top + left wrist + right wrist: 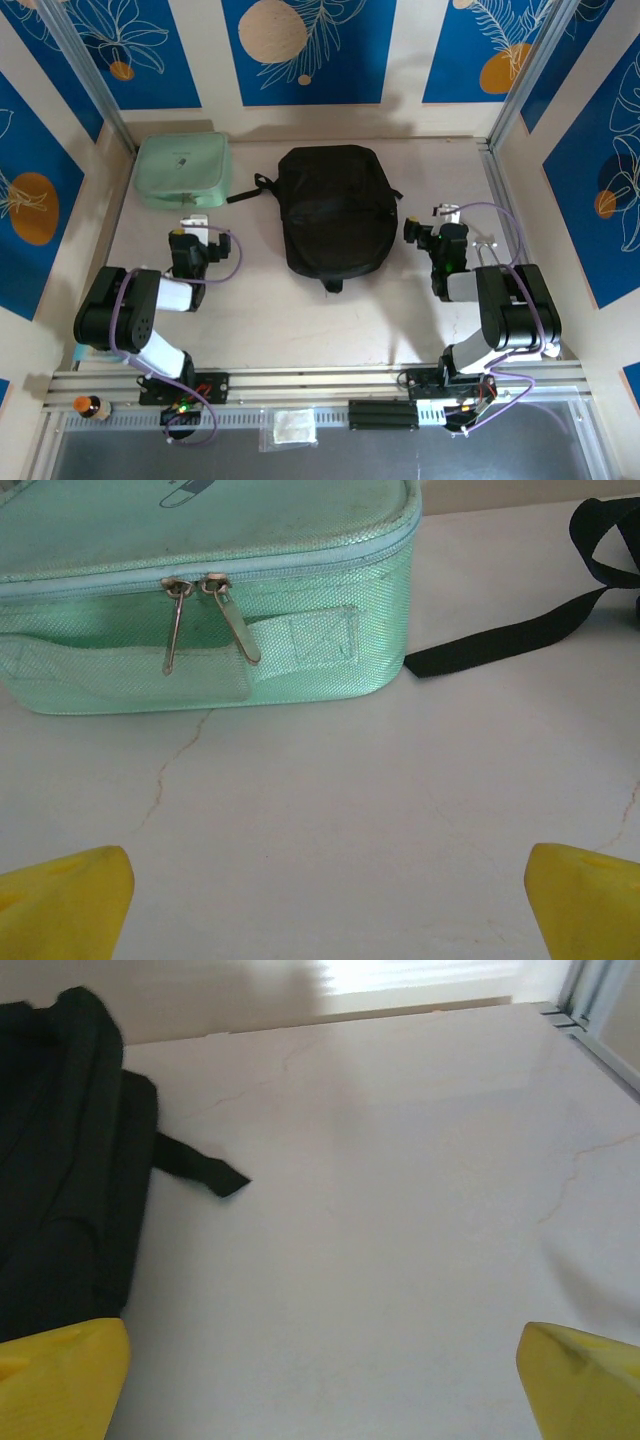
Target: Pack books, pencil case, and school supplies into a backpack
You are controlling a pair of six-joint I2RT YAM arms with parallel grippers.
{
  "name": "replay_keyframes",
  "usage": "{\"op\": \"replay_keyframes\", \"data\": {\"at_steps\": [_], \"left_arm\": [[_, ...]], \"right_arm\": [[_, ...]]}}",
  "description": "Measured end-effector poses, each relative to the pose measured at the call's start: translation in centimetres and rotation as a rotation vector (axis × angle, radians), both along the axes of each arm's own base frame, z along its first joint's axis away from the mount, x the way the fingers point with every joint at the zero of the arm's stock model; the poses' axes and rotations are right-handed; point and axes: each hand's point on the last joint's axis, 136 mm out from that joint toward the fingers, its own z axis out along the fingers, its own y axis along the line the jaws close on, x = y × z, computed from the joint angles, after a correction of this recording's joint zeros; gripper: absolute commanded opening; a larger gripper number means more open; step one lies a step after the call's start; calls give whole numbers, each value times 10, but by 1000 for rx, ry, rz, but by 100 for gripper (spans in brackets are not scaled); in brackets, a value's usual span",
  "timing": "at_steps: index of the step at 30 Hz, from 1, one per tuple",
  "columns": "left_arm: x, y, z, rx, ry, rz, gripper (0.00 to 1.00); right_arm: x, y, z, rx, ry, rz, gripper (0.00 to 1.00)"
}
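Toward the far edge of the desk (300, 320), about midway between its left and right sides, the backpack (335, 215) lies flat, black and closed, with a small loop at its near end and a strap trailing off its left side. At the far left corner sits a mint green zip case (184, 170), well apart from the backpack, though the tip of that strap reaches close to the case's right side. The left gripper (193, 228) hangs just short of the near side of the case, its jaws spread wide with nothing between them. In the left wrist view its yellow fingertips (65, 900) stand at the two bottom corners, bare desk lies between them, and the case (200, 590) fills the upper left with two metal zip pulls (215, 620) hanging side by side on its near wall. The black strap (500, 645) runs off from the case's right corner. The right gripper (447, 215) hovers just beside the right side of the backpack, likewise spread wide and holding nothing. From the right wrist, its yellow fingertips (60, 1375) frame bare desk, the backpack (60, 1160) rises along the left edge, and a short strap tab (205, 1172) pokes out from it onto the pale surface, which shows faint hairline cracks.
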Motion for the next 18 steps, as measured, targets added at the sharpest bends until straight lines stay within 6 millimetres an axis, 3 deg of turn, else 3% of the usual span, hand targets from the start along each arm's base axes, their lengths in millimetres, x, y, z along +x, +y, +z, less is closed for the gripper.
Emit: {"op": "replay_keyframes", "data": {"at_steps": [18], "left_arm": [[6, -7, 5, -3, -7, -39, 100]], "right_arm": [[-2, 1, -6, 12, 26, 6, 99]]}}
